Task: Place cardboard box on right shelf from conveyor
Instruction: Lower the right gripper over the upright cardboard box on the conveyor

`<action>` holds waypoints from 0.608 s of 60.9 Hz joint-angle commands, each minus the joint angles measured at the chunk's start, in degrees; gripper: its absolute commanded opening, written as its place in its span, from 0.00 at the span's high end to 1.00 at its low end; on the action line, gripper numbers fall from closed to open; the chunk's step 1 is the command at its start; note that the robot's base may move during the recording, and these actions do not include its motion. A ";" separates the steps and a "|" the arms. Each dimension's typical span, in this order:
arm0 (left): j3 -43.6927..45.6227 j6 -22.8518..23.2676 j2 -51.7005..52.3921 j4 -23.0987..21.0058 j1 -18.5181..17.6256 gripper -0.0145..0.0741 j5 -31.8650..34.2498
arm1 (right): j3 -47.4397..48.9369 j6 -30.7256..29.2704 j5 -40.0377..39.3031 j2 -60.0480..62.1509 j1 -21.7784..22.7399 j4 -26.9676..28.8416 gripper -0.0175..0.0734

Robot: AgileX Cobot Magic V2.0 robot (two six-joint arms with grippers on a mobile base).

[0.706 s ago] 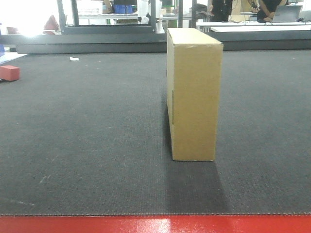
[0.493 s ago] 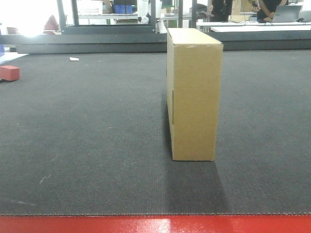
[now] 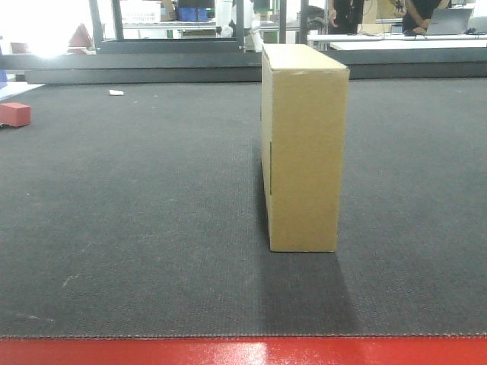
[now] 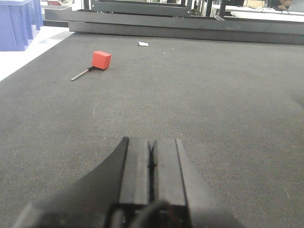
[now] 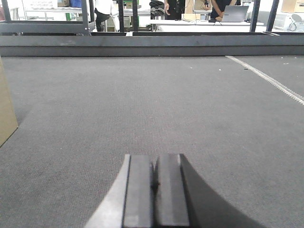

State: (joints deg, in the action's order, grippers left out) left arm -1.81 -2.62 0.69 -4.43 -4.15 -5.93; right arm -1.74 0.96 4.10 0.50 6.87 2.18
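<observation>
The tan cardboard box stands upright on its narrow side on the dark grey conveyor, a little right of centre in the front view, with a plain narrow face towards me. Its corner shows at the left edge of the right wrist view. My left gripper is shut with nothing in it, low over the belt and away from the box. My right gripper is also shut and empty, to the right of the box. The right shelf is out of view.
A small red block with a thin rod lies far left on the belt, also seen as a red block. A white scrap lies near the back. The belt's red front edge runs along the bottom. Metal frames and people stand behind.
</observation>
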 commanded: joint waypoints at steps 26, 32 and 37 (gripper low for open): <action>-0.47 -0.01 0.82 -0.34 -0.32 0.97 5.08 | 9.64 0.87 -3.59 0.14 -0.01 0.68 0.78; -0.47 -0.01 0.82 -0.34 -0.32 0.97 5.08 | 15.07 0.87 -2.99 -3.38 -0.62 0.68 0.77; -0.47 -0.01 0.82 -0.34 -0.32 0.97 5.08 | 19.10 0.87 -2.99 -8.17 -1.99 0.68 0.69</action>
State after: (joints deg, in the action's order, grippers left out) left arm -1.81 -2.62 0.69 -4.43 -4.15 -5.93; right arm 12.57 1.74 5.45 -3.05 5.85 2.72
